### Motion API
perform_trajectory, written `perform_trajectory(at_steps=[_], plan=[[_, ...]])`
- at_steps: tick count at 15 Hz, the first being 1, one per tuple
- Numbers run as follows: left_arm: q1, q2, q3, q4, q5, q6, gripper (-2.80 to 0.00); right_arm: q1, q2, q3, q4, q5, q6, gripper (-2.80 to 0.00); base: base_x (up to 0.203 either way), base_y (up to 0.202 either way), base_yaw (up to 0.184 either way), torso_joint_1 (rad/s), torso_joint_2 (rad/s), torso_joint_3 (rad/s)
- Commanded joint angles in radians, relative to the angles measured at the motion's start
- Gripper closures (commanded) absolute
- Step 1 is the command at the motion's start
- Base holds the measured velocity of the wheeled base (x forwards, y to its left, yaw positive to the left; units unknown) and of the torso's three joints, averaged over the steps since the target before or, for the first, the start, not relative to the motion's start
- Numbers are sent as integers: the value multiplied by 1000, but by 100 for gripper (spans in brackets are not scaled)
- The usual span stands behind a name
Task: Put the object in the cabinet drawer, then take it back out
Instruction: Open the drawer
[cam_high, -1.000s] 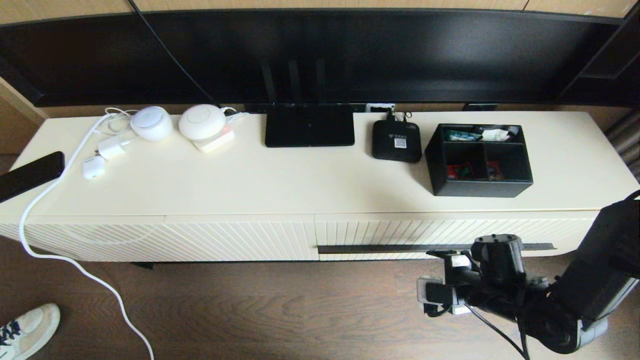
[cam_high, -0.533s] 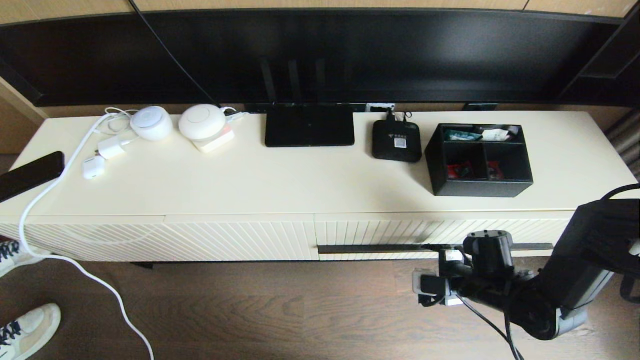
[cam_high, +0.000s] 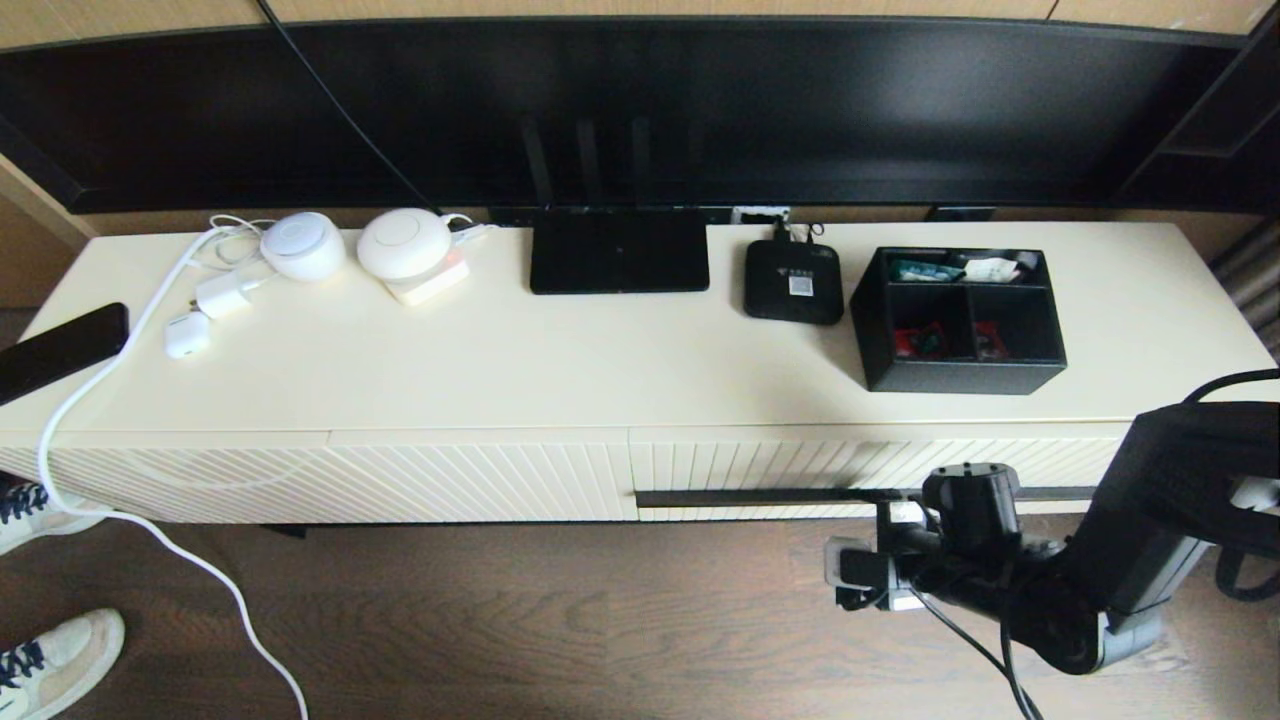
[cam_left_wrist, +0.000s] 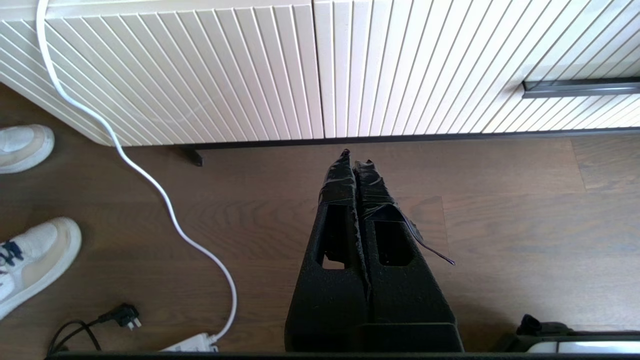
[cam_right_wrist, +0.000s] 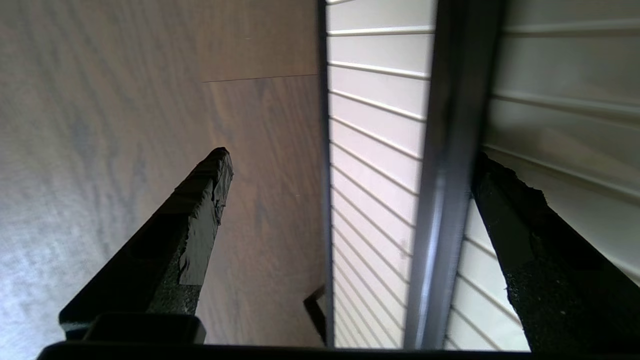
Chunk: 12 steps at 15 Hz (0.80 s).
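Note:
The black organizer box (cam_high: 960, 320), with red and white packets in its compartments, stands on the cabinet top at the right. Below it is the shut cabinet drawer (cam_high: 800, 462) with its dark handle bar (cam_high: 760, 497). My right gripper (cam_right_wrist: 350, 157) is open at the drawer front. The handle bar (cam_right_wrist: 450, 150) runs between its fingers: one fingertip (cam_right_wrist: 492, 180) lies against the ribbed front past the bar, the other (cam_right_wrist: 215, 170) hangs over the floor. The right wrist (cam_high: 970, 495) covers part of the bar. My left gripper (cam_left_wrist: 356, 157) is shut and empty, parked low over the floor before the cabinet.
On the cabinet top lie a flat black router (cam_high: 618, 250), a small black set-top box (cam_high: 793, 282), white round devices (cam_high: 400, 245), chargers and a phone (cam_high: 60, 350). A white cable (cam_high: 150, 530) trails to the floor. A person's shoes (cam_high: 55, 660) are at the left.
My right arm has shifted a little left and closer to the drawer front, bringing the gripper to the handle bar. A second shoe has come into view at the left.

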Motion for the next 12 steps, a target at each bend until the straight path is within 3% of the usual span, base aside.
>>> perform_trajectory(at_steps=[1, 12], plan=[[0, 0, 0, 0, 0, 1, 0, 1, 5, 25, -5, 1, -7, -280, 0, 0, 0, 0, 0, 0], [0, 0, 0, 1, 0, 1, 0, 14, -46, 295, -15, 2, -6, -280, 0, 0, 0, 0, 0, 0]])
